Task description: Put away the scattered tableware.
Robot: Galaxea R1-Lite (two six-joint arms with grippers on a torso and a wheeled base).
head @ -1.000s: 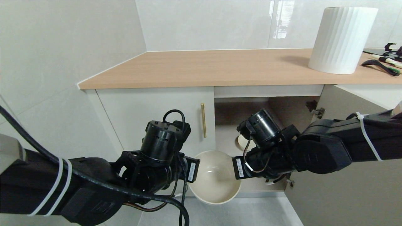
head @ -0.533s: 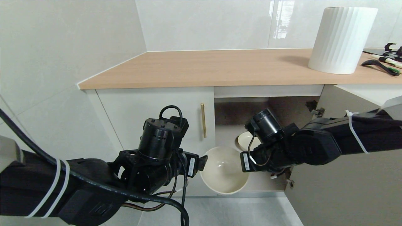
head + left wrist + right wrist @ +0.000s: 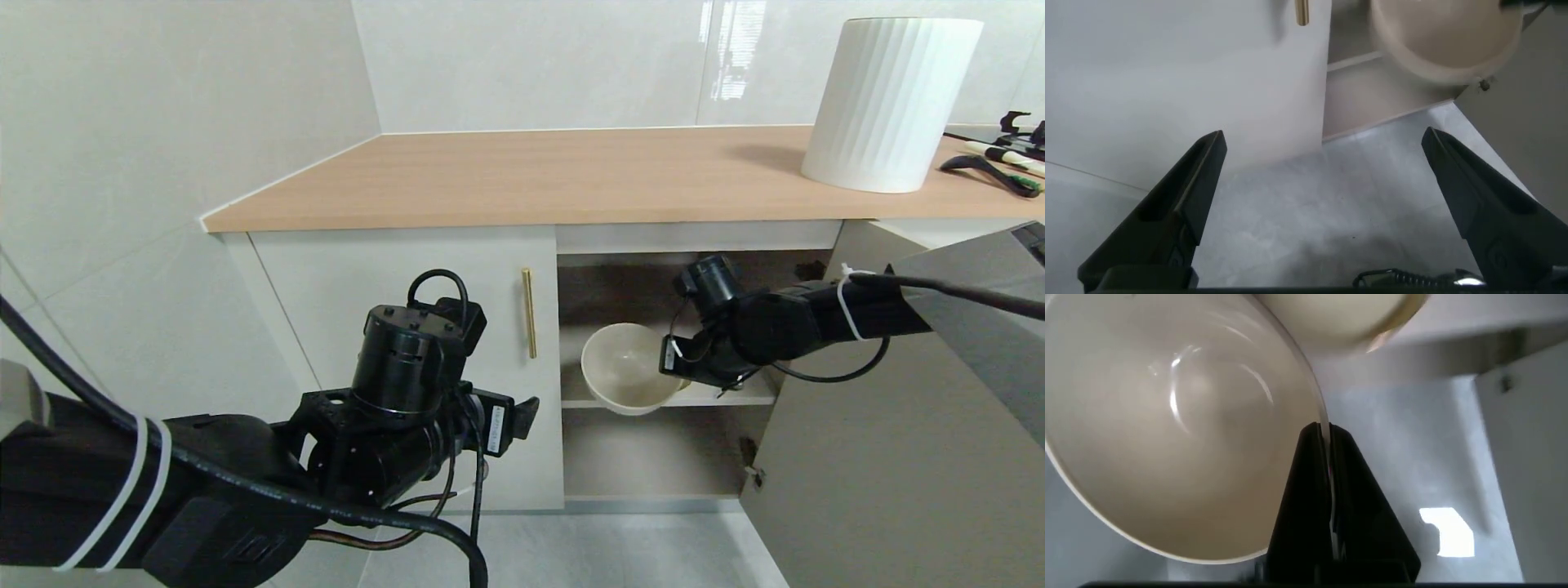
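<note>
I have the right gripper (image 3: 674, 364) pinching the cream bowl (image 3: 622, 366) by its rim at the cabinet shelf (image 3: 722, 399), rigid, glazed, likely slick and breakable; left gripper (image 3: 1323, 140) jaws spread.

The black left arm (image 3: 204, 465) comes in low from the robot's left, bent at the elbow, with its cylindrical wrist housing (image 3: 408, 359) standing upright. The left end effector (image 3: 1323, 137) points forward and down, its two black fingers (image 3: 1167, 220) spread wide with nothing between them. The black right arm (image 3: 816, 318) is stretched well forward from the robot's right, higher than the left arm, its wrist (image 3: 712, 282) turned inward. The right end effector (image 3: 671, 363) is clamped on the rim of a cream round bowl (image 3: 620, 367), one finger (image 3: 1323, 506) pressed flat against the rim's edge, and the bowl is tilted.
</note>
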